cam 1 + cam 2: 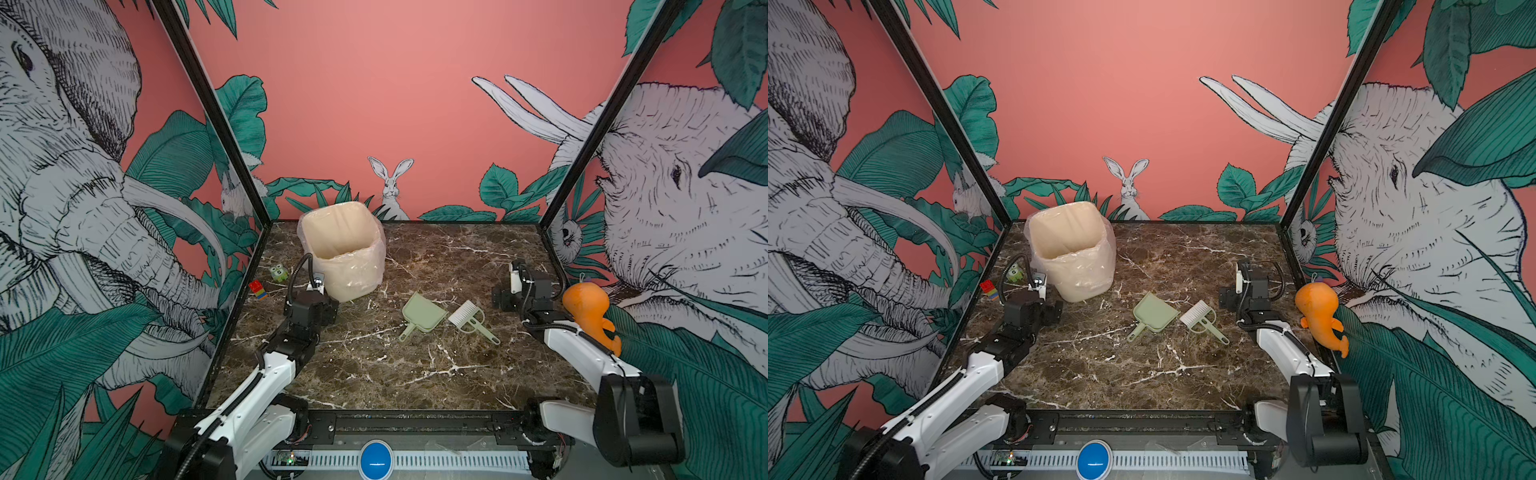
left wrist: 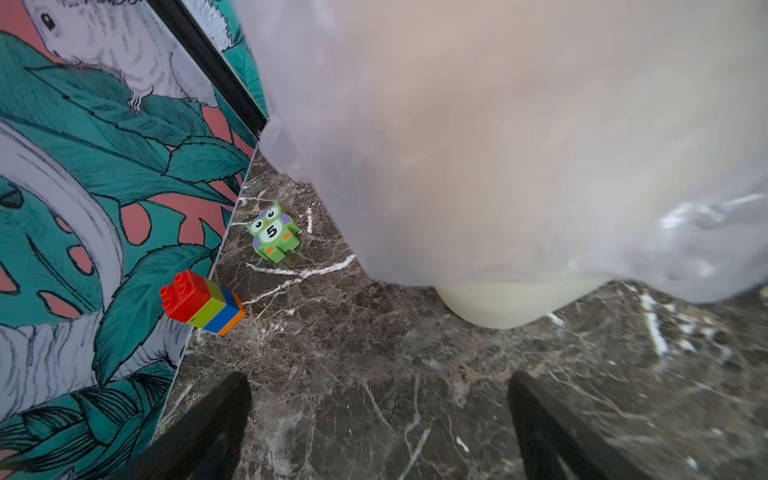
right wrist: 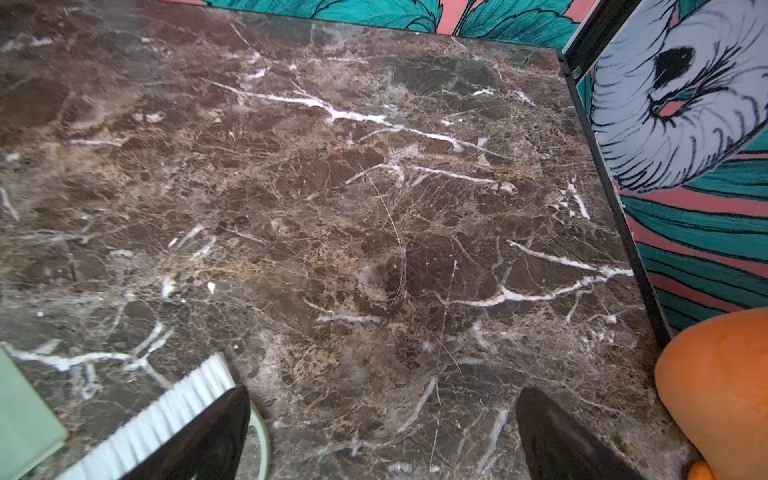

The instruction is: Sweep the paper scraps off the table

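Right hand (image 3: 382, 392) hangs wide-spread above the table (image 3: 332, 187).

- The table (image 1: 415, 374) looks like smooth, polished stone: dark brown marble pattern with white veins and a faint gloss.
- The bin (image 1: 349, 293) at ten o'clock looks like matt cream plastic. Its liner (image 1: 380, 249) is thin clear film, crinkled and shiny.
- The dustpan (image 1: 424, 313) near the middle is smooth, matt, pale-green plastic.
- The brush (image 1: 467, 318), at the dustpan's three o'clock, has a frame of the same plastic and white bristles.
- The owl figure (image 2: 274, 232) and the stacked block (image 2: 203, 303) at nine o'clock are glossy hard plastic.
- The orange toy (image 1: 588, 309) at three o'clock looks soft and matt.
- The walls (image 1: 415, 83) are matt printed panels.
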Robot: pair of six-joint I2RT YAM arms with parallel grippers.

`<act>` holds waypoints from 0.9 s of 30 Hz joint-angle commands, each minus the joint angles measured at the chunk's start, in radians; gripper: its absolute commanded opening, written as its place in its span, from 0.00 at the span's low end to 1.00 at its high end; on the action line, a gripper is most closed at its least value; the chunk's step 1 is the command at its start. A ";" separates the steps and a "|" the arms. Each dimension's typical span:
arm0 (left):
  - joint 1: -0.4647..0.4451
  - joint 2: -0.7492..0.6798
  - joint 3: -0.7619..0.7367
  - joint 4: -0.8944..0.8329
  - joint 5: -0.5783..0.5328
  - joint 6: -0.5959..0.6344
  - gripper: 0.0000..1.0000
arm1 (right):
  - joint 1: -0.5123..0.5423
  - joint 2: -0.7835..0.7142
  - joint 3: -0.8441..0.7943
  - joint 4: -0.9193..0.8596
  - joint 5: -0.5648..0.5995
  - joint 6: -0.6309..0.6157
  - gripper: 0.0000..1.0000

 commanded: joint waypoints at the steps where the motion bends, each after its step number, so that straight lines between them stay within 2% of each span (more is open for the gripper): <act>1: 0.026 0.080 -0.041 0.305 -0.016 0.085 0.97 | 0.003 0.050 -0.044 0.310 -0.026 -0.050 0.99; 3: 0.057 0.136 -0.059 0.397 -0.003 0.082 0.97 | 0.005 0.085 -0.077 0.414 -0.039 -0.062 0.99; 8: 0.133 0.307 -0.089 0.636 0.063 0.056 0.97 | 0.005 0.147 -0.112 0.520 -0.031 -0.071 0.99; 10: 0.137 0.397 -0.090 0.747 0.048 0.074 0.96 | 0.005 0.172 -0.149 0.612 -0.025 -0.069 0.99; 12: 0.150 0.454 -0.080 0.790 0.071 0.052 0.96 | 0.005 0.196 -0.181 0.688 -0.021 -0.069 0.99; 15: 0.166 0.573 -0.086 0.944 0.096 0.056 0.96 | 0.004 0.237 -0.217 0.781 -0.012 -0.068 0.99; 16: 0.175 0.571 -0.093 0.915 0.096 0.025 0.96 | 0.005 0.255 -0.227 0.824 -0.016 -0.069 0.99; 18: 0.176 0.615 -0.090 0.981 0.089 0.037 0.96 | 0.005 0.284 -0.248 0.886 -0.009 -0.067 0.99; 21: 0.180 0.579 -0.046 0.826 0.083 0.010 1.00 | 0.005 0.285 -0.242 0.882 0.008 -0.063 0.99; 23: 0.180 0.607 -0.055 0.897 0.078 0.023 1.00 | 0.005 0.283 -0.234 0.861 0.020 -0.058 0.99; 27: 0.184 0.589 -0.044 0.842 0.085 0.011 1.00 | 0.003 0.285 -0.234 0.863 0.018 -0.056 0.99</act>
